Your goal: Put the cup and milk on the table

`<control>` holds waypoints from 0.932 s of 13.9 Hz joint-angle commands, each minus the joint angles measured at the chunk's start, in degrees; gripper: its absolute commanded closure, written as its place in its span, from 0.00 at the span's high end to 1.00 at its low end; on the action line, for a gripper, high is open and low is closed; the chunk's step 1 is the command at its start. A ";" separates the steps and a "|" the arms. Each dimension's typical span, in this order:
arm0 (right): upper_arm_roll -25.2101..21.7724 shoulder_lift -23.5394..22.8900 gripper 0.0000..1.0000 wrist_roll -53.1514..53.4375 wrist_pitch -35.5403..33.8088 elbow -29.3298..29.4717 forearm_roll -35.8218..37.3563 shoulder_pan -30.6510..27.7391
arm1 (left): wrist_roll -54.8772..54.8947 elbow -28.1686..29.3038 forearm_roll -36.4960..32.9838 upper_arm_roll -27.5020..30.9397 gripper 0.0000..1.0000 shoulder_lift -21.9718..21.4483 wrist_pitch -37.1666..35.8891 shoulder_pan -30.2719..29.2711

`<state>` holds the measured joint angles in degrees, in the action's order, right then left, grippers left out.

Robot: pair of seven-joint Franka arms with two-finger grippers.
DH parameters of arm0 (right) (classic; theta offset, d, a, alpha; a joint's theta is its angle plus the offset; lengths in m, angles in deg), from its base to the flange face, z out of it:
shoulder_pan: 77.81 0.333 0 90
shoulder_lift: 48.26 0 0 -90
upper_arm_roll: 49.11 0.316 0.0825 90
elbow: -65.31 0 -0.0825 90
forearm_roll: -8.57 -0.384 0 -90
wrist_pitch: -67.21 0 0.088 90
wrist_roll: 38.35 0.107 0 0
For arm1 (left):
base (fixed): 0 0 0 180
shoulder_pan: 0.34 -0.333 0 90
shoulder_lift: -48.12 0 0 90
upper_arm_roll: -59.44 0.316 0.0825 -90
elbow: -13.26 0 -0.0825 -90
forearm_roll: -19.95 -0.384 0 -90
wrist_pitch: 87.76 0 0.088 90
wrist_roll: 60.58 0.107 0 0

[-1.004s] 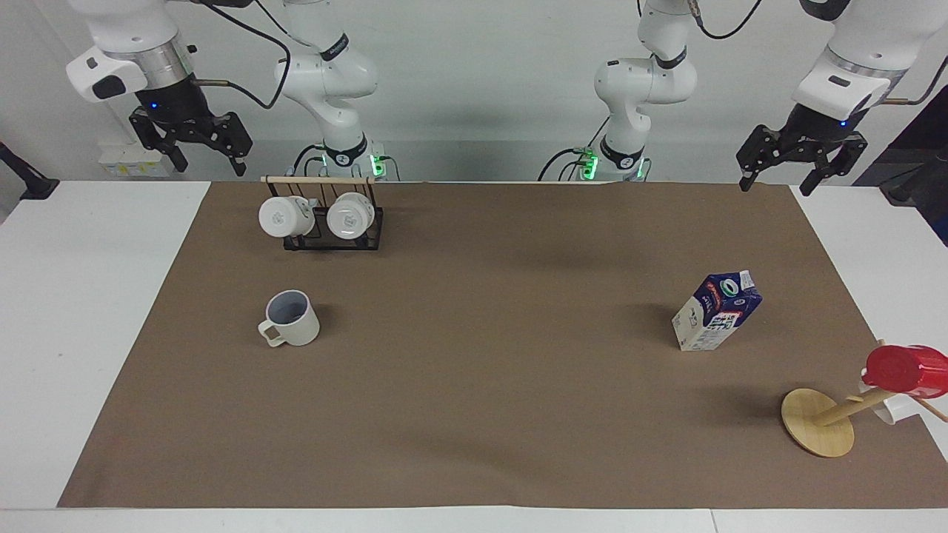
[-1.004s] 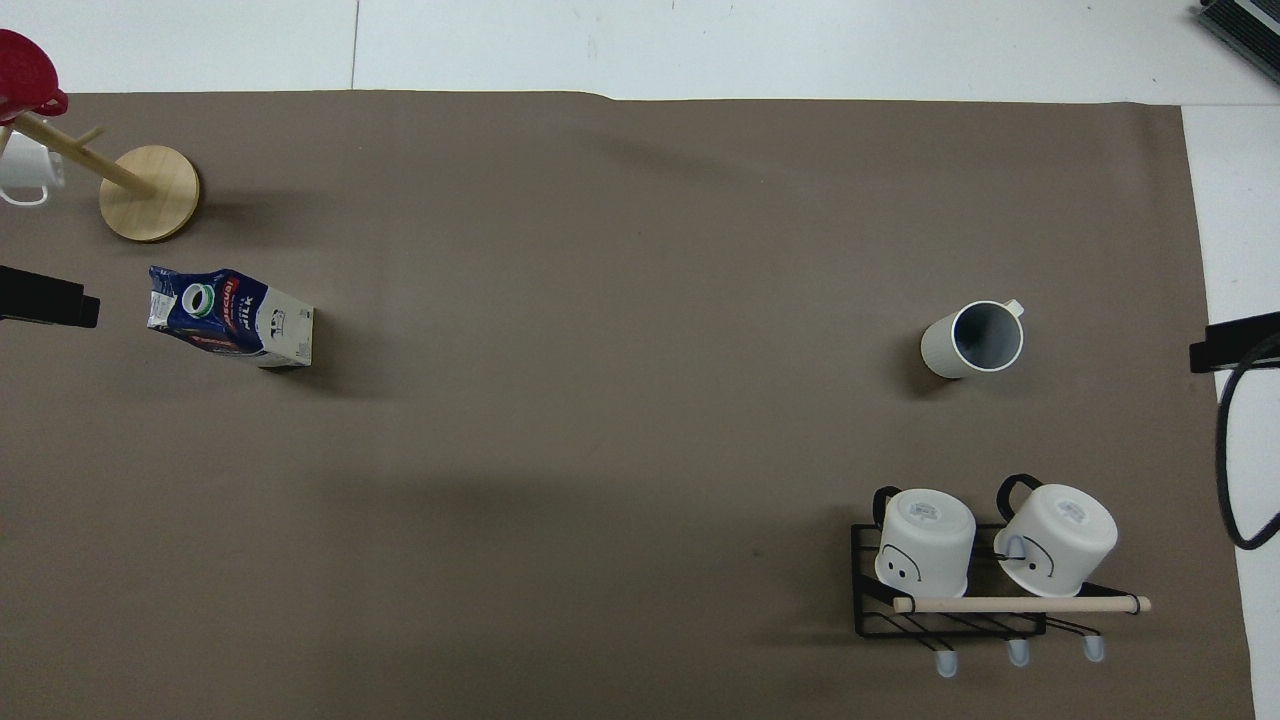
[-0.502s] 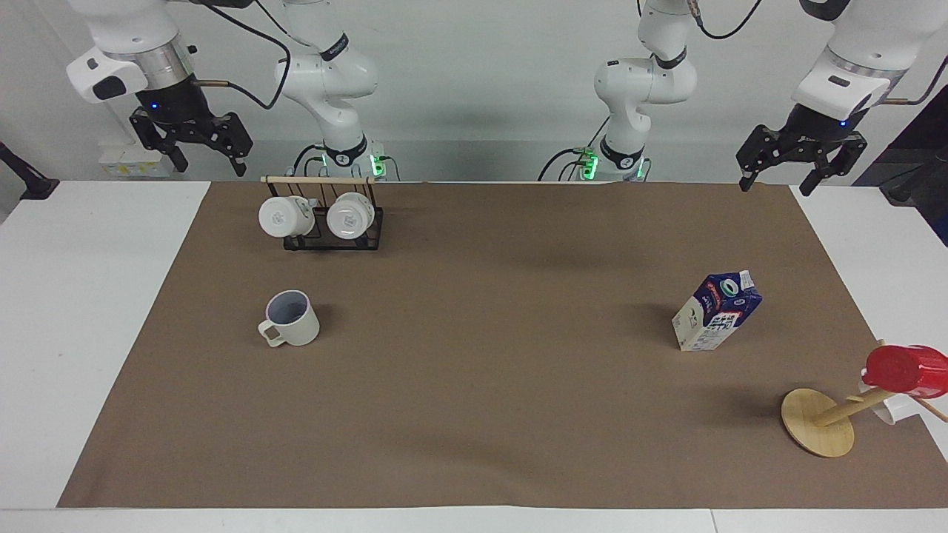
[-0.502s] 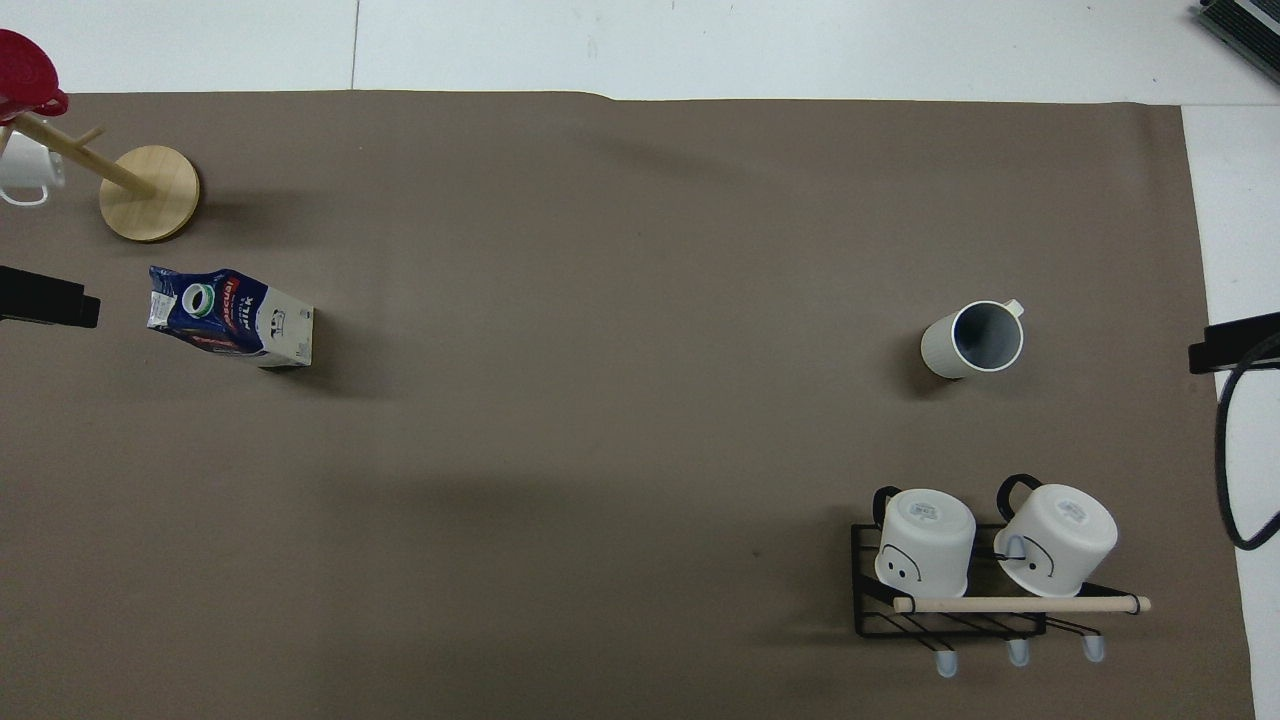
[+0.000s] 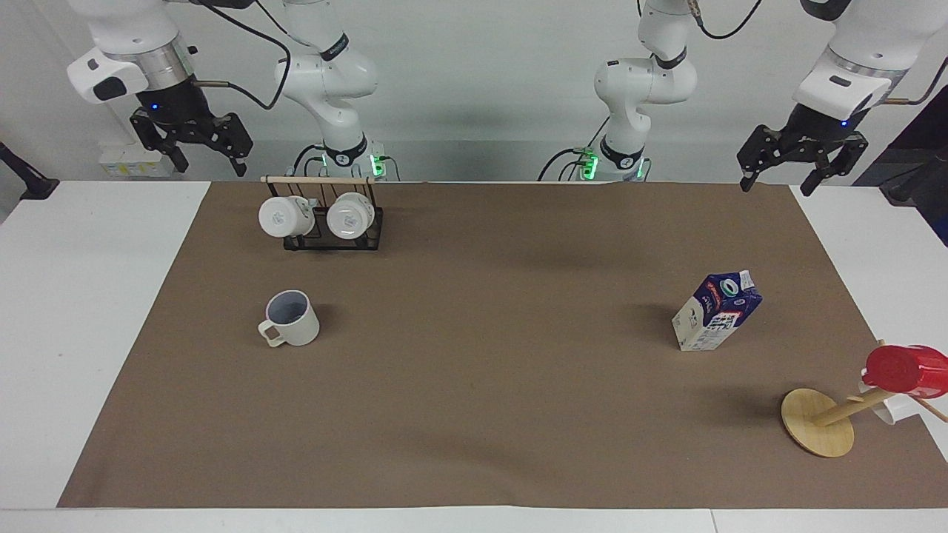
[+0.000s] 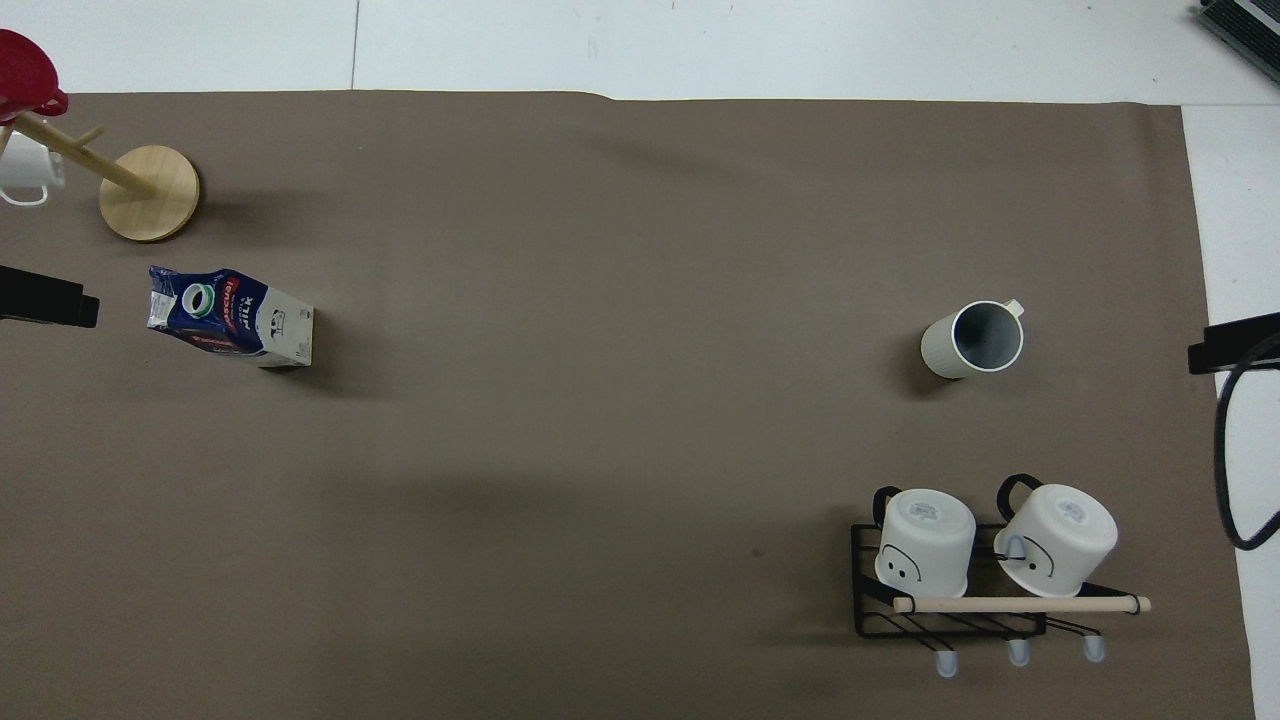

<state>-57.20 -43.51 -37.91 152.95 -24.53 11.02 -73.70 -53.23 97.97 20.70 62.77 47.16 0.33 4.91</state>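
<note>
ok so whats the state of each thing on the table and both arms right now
cup: upright on the paper, free.
milk: upright on the paper, free.
two white mugs: hung on the black rack.
red cup: hung on the wooden mug tree.
left gripper: raised, jaws open, empty.
right gripper: raised, jaws open, empty.

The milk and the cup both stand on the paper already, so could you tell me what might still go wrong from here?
1. The milk is tall and narrow, so a sideways nudge from the left end effector could tip it.
2. The mug tree with its red cup stands close by the milk, so a wide reach might knock it.
3. The cup has its handle turned away from the robots, making a handle grasp awkward.
</note>
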 commanded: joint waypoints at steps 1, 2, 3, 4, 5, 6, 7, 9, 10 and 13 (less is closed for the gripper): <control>0.18 1.41 1.00 0.97 -0.31 -1.40 0.27 -0.07 | 0.39 0.80 0.57 -0.25 1.00 -0.80 0.59 -0.68; 0.18 1.41 1.00 0.97 -0.31 -1.40 0.27 -0.07 | 0.39 0.89 0.57 -0.25 1.00 -0.80 0.59 -0.68; 0.18 1.41 1.00 0.97 -0.31 -1.40 0.27 -0.07 | 0.39 0.89 0.57 -0.25 1.00 -0.80 0.59 -0.59; 0.18 1.41 1.00 0.97 -0.23 -1.48 0.27 -0.07 | 0.47 0.89 0.57 -0.25 1.00 -0.80 0.59 -0.50; 0.18 1.49 1.00 1.06 0.04 -1.57 0.27 -0.07 | 0.56 0.89 0.57 -0.25 1.00 -0.89 0.59 -0.33; 0.18 1.49 1.00 1.15 0.21 -1.75 0.27 0.28 | 0.65 0.98 0.57 -0.25 1.00 -0.89 0.51 -0.33; 0.27 1.67 1.00 1.23 0.30 -1.92 0.27 0.46 | 0.74 0.98 0.57 -0.25 1.00 -0.89 0.51 -0.33; 0.27 1.67 1.00 1.50 0.30 -2.01 0.27 0.46 | 0.83 0.98 0.57 -0.25 1.00 -0.89 0.59 -0.24; 0.27 1.67 1.00 1.50 0.30 -1.92 0.27 0.46 | 0.91 1.06 0.57 -0.25 1.00 -0.89 0.51 -0.24; 0.36 1.67 1.00 1.50 0.30 -2.01 0.27 0.46 | 1.00 1.15 0.57 -0.25 1.00 -0.98 0.51 -0.24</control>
<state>-57.05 -43.45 -37.79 152.95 -24.73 11.02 -73.46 -53.14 98.02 20.70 62.61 47.16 0.34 4.91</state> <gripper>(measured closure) 0.000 0.000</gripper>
